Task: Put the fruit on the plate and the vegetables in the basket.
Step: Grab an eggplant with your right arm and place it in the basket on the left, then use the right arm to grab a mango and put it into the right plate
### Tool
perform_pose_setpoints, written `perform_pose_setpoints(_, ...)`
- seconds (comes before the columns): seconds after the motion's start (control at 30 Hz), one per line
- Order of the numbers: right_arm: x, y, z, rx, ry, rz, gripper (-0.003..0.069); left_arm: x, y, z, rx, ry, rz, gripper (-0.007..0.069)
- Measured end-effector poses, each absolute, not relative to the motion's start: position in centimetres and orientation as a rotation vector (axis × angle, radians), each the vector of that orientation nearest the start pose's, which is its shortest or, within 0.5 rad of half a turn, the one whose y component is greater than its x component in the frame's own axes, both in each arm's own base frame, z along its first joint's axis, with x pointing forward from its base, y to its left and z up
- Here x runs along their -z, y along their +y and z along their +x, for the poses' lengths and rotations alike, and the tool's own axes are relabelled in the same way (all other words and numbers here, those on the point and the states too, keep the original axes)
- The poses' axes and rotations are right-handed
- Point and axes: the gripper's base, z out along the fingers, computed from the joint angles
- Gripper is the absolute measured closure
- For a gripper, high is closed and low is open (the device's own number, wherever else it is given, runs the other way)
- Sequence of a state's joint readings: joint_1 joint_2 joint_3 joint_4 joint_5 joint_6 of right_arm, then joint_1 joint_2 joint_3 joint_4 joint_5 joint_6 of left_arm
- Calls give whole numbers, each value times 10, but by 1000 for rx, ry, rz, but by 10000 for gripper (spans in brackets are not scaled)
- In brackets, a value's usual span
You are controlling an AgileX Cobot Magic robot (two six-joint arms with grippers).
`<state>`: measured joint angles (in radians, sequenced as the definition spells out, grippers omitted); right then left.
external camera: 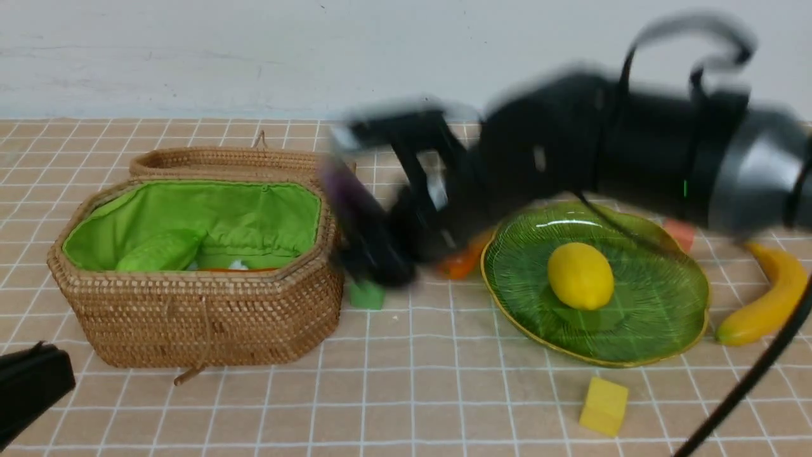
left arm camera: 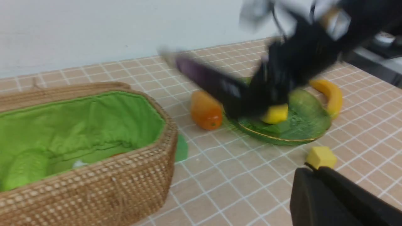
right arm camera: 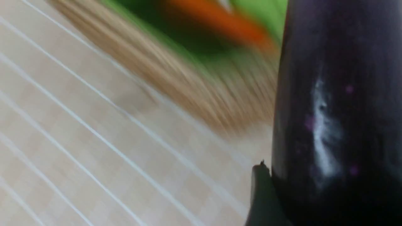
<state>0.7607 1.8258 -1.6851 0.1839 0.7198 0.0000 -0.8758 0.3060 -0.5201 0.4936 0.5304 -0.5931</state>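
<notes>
Right gripper (external camera: 374, 254) closed around the long glossy dark-purple eggplant (external camera: 349, 190), left gripper (external camera: 35, 393) with jaws together, at nine o'clock of the eggplant the brown woven basket (external camera: 203, 317), at four o'clock the green glass plate (external camera: 660, 317) holding the plump yellow lemon (external camera: 580, 276).

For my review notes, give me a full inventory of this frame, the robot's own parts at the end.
basket: one, brown with green lining, on the table's left
gourd: one, light green, in the basket
carrot: one, orange, in the basket
eggplant: one, dark purple, in the right gripper
plate: one, green, on the table's right
lemon: one, yellow, on the plate
mango: one, orange, between basket and plate
banana: one, yellow, right of the plate
cubes: three; green beside the basket, yellow nearer than the plate, reddish behind it
left gripper: one, black, front left, shut
right gripper: one, black, raised, shut on the eggplant
</notes>
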Motion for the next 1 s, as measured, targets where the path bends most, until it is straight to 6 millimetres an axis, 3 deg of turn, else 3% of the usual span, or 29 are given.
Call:
perform_pose_setpoints(0.03, -335, 302, 302, -583, 2256, -801, 255, -325, -34, 57, 546, 1716, 448, 632)
perform_pose_setpoints(0.1, -355, 325, 313, -673, 2117, -880, 255, -325, -33, 57, 556, 1724, 427, 630)
perform_pose_setpoints(0.17, -356, 335, 319, -684, 2064, -932, 255, -324, -33, 57, 560, 1728, 420, 630)
perform_pose_setpoints(0.2, -347, 353, 332, -701, 2000, -1005, 255, -324, -33, 57, 569, 1733, 408, 629)
perform_pose_setpoints(0.3, -319, 375, 349, -675, 1946, -1117, 227, -324, -33, 57, 570, 1736, 403, 627)
perform_pose_setpoints(0.43, -289, 388, 362, -608, 1947, -1207, 58, -324, -33, 57, 570, 1739, 400, 624)
perform_pose_setpoints(0.53, -285, 385, 362, -555, 1969, -1248, -9, -324, -33, 57, 570, 1741, 399, 623)
perform_pose_setpoints(0.63, -307, 373, 355, -518, 2036, -1205, 1, -324, -33, 57, 570, 1741, 399, 620)
perform_pose_setpoints(0.7, -333, 357, 348, -473, 2093, -1141, 43, -324, -33, 57, 564, 1738, 406, 620)
perform_pose_setpoints(0.8, -356, 331, 346, -369, 2202, -1014, 120, -324, -33, 57, 551, 1732, 423, 620)
perform_pose_setpoints(0.83, -368, 306, 352, -283, 2288, -854, 183, -325, -33, 57, 545, 1722, 435, 617)
perform_pose_setpoints(0.9, -368, 273, 369, -187, 2426, -587, 248, -325, -33, 57, 545, 1714, 441, 617)
perform_pose_setpoints(0.93, -367, 270, 371, -181, 2434, -580, 248, -325, -33, 57, 545, 1713, 442, 617)
perform_pose_setpoints(0.97, -355, 246, 392, -146, 2516, -367, 265, -325, -34, 57, 550, 1712, 441, 617)
perform_pose_setpoints(1.0, -343, 236, 405, -138, 2548, -276, 263, -325, -34, 57, 554, 1713, 440, 617)
